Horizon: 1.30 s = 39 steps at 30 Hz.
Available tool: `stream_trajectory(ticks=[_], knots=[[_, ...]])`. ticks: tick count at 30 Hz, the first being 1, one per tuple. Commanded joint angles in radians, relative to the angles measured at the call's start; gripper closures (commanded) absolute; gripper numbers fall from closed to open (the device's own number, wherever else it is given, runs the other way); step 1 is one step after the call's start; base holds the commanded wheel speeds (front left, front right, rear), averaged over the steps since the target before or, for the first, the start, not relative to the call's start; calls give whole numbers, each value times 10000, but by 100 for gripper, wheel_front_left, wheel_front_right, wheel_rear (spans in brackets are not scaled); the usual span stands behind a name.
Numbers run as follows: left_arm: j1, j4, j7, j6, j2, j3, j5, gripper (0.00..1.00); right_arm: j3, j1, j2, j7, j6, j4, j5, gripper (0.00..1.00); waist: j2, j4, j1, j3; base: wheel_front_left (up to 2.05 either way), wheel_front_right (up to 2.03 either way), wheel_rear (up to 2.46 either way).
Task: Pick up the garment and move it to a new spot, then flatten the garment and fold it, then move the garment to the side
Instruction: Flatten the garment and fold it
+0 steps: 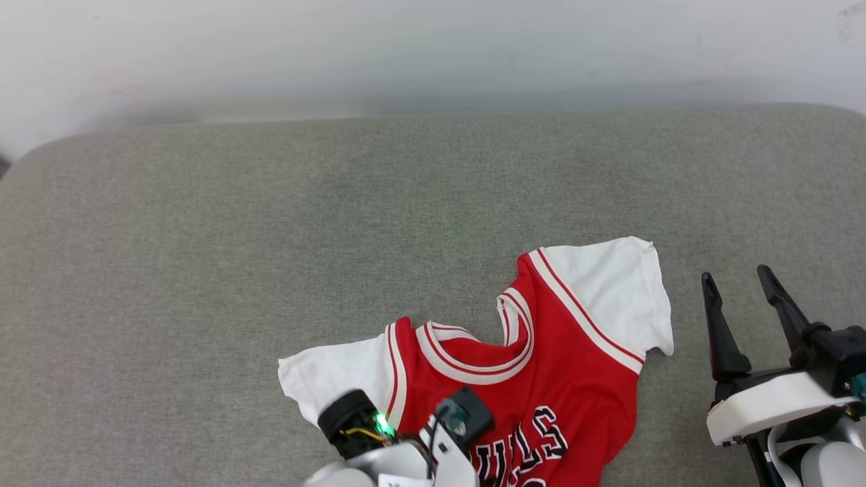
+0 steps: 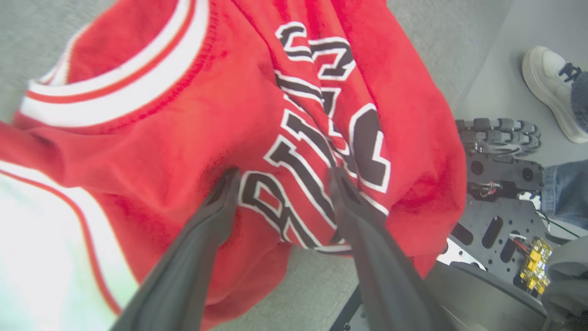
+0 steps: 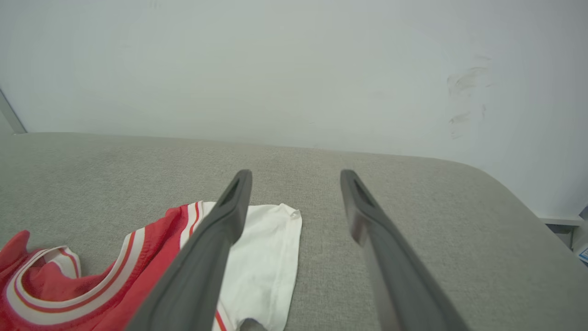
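The garment point(image 1: 541, 365), a red jersey with white sleeves and black lettering, lies crumpled on the grey cushion point(image 1: 270, 237) near its front edge. My left arm's wrist point(image 1: 406, 433) hangs over the garment's left shoulder. In the left wrist view my left gripper point(image 2: 282, 177) is open, its fingers spread over the black lettering on the garment point(image 2: 183, 138) with nothing pinched between them. My right gripper point(image 1: 744, 291) stands open just right of the white sleeve, apart from it. In the right wrist view that gripper point(image 3: 296, 177) points across the cushion, with the garment's white sleeve point(image 3: 271, 248) below its left finger.
A pale wall point(image 1: 433, 54) runs behind the cushion. Bare cushion stretches to the left and back. In the left wrist view my own dark base point(image 2: 496, 193) sits past the cushion's front edge, with a person's white shoe point(image 2: 551, 92) and jeans leg point(image 2: 565, 193) on the floor beside it.
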Motion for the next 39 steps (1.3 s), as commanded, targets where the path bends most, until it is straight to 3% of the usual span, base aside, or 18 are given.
stream_trajectory(ticks=[1,10,15,16,18,21,24,30,39], knots=[[59,-48,-380,115,31,252,3,0,45,60,-37,-9,-4,6,10,0,0,76,0,-131,0,0,0],[516,-796,-2630,1110,814,2362,-623,0,37,161,-62,-26,-4,-93,81,0,0,240,0,-695,0,0,0],[1158,-946,-2942,1621,1757,3423,-1248,0,80,202,-48,50,-4,-224,88,0,0,261,0,-706,0,0,0],[1719,-933,-2943,1946,2290,3995,-1746,0,191,196,-37,48,-5,-280,74,0,0,179,0,-635,0,0,0],[2033,-1031,-3073,2090,2549,4411,-2128,0,223,156,6,26,-4,-322,100,0,0,112,0,-533,0,0,0],[2506,-1163,-3264,2080,2637,5064,-3056,0,219,115,109,-40,-4,-384,120,0,0,56,0,-277,0,0,0],[2644,-1186,-3033,1783,3047,5406,-3588,0,297,99,121,-44,-5,-311,68,0,0,0,0,-22,0,0,0],[2319,-1244,-1980,1705,3635,5248,-3729,0,275,-75,158,-185,-5,-193,41,0,0,-95,0,475,0,0,0],[1517,-1423,-950,1920,3617,4928,-3543,0,364,-418,214,-317,-4,-87,7,0,0,-261,0,1222,0,0,0]])
